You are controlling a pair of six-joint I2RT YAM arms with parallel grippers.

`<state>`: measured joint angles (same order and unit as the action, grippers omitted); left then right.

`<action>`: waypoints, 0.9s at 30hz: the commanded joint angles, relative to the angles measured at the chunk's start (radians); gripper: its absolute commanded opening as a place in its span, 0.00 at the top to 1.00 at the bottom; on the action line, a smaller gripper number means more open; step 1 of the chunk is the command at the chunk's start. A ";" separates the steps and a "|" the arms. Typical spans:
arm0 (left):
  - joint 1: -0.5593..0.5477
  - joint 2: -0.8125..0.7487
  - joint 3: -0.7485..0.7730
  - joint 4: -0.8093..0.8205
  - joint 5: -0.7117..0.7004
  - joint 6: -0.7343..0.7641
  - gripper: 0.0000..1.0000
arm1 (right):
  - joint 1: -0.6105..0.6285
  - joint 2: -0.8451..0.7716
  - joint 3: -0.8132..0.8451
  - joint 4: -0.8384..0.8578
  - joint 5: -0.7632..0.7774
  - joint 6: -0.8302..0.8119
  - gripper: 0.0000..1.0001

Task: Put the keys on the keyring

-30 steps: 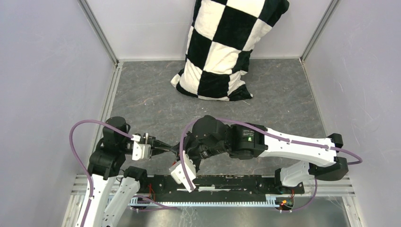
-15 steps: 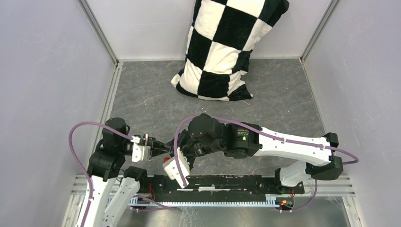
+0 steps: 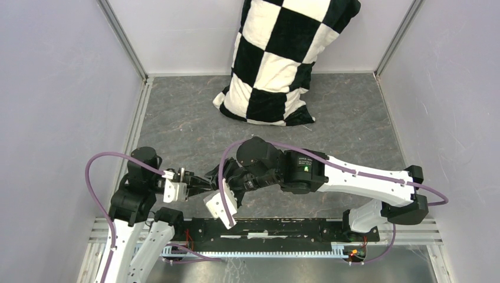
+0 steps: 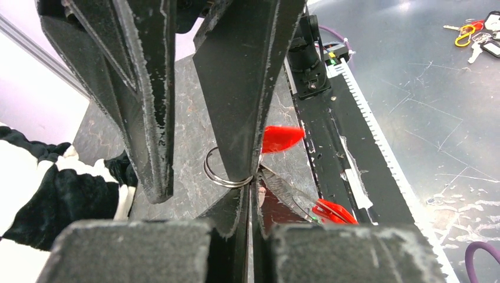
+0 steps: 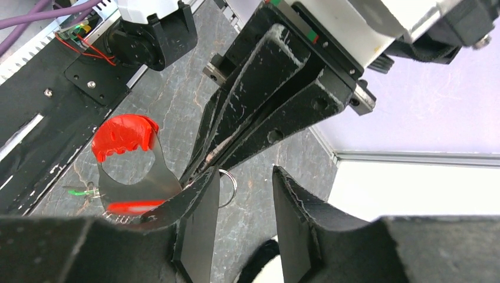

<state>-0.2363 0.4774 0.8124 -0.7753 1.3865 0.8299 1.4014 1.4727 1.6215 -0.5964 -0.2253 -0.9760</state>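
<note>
Change: the right gripper (image 5: 244, 174) has parted its jaws, which were almost closed a second ago. Its arm has barely moved.
Left gripper: the jaws are pressed together as before, pinching the rim of the thin silver wire ring (image 4: 213, 179) of the keyring.
Right gripper: the jaws stand partly apart with nothing between them. One finger (image 4: 247, 88) crosses in front of the ring, though whether it touches cannot be told. The other finger stands off to the side.
Keyring: it is held off the table between the two grippers. Its flat curved red-and-grey fob (image 5: 127, 168) hangs from the ring, just beside the left gripper's fingertips.
Green-headed key: a tiny metal key with a bright green head (image 5: 76, 191) shows at the fob's lower edge. Whether it hangs from the fob or lies on the table cannot be told.
Table: the dark grey marbled table (image 3: 354, 118) lies under both arms.
Pillow: a black-and-white checked pillow (image 3: 277, 59) leans on the far wall, well apart from the grippers.
</note>
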 commanded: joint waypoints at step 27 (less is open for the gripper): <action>-0.005 0.003 0.087 0.044 0.101 -0.054 0.98 | -0.098 0.093 0.189 -0.141 -0.182 -0.065 0.53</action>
<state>-0.2375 0.4778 0.8501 -0.7719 1.4193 0.8268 1.3441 1.5398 1.7695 -0.7277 -0.3370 -1.0039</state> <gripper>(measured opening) 0.040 0.462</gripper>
